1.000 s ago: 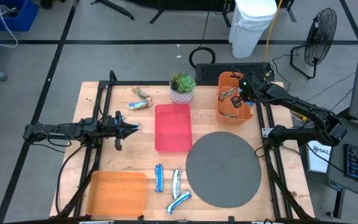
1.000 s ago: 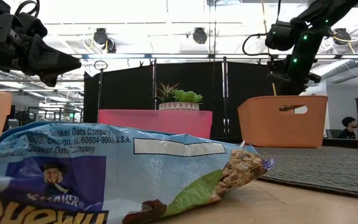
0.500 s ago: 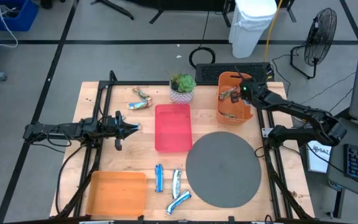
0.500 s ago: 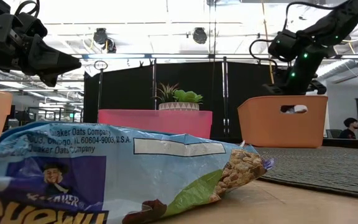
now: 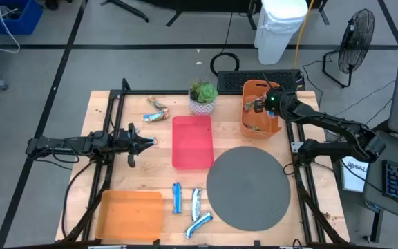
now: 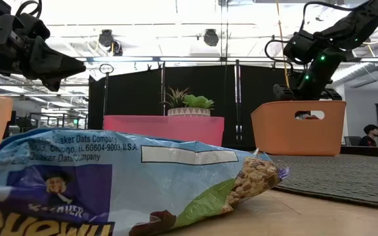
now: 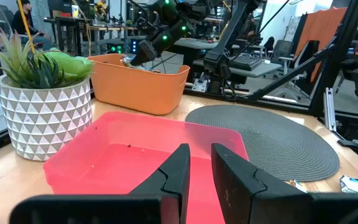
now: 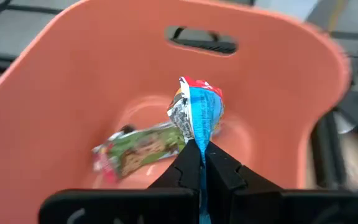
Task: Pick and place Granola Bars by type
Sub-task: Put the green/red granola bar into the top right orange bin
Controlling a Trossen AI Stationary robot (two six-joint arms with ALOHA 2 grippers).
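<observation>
Granola Bars lie scattered around the red tray (image 5: 192,142) in the high view: three blue-and-white ones (image 5: 188,206) on the counter (image 5: 116,124) on its near side, beside an orange tray (image 5: 130,214), and a brownish pair (image 5: 157,112) beyond its far left corner. The right gripper (image 5: 260,106) reaches into the orange bin (image 5: 271,128) past the tray's far right corner, beside a potted plant (image 5: 202,97). The left gripper (image 5: 150,141) hovers just left of the red tray, and a round grey mat (image 5: 247,187) lies to the tray's right.

In the low view a blue-and-white bar (image 6: 110,190) fills the foreground in front of the red tray (image 6: 163,129). The right gripper's fingertips are hidden behind the orange bin's wall (image 6: 298,128), to the tray's right.

In the left wrist view the left gripper (image 7: 197,163) points over the red tray (image 7: 148,155), its fingers (image 7: 180,168) slightly apart with nothing between them.

In the right wrist view the right gripper (image 8: 201,158) is clamped on a blue-and-white bar (image 8: 197,112) held over the inside of the orange bin (image 8: 73,74), above a green-wrapped bar (image 8: 142,147) lying on the bin's floor.
</observation>
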